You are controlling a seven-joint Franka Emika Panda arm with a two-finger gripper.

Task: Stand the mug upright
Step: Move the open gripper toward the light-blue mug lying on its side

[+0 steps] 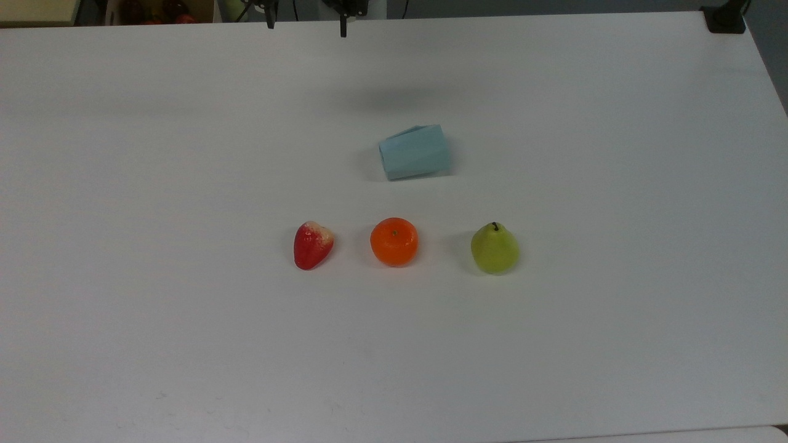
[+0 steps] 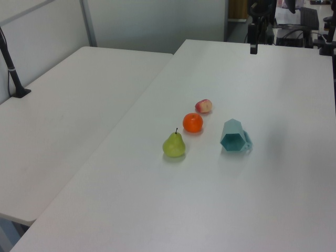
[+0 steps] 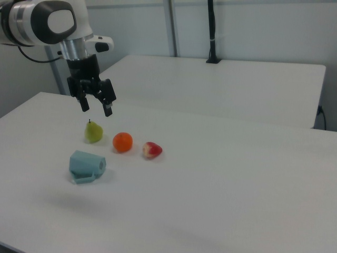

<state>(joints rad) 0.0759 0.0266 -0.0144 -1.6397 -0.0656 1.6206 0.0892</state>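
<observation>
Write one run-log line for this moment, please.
mug: on its side, untouched | gripper: open, raised, empty | fruits: in row | step: approach pending

Top view looks down; left and right views face across the table (image 1: 123, 184).

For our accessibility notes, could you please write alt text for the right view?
A pale blue faceted mug lies on its side on a white table, while the robot's open gripper hangs in the air above and behind it. Beyond the mug, a green pear, an orange and a strawberry sit in a row, apart from one another.
</observation>
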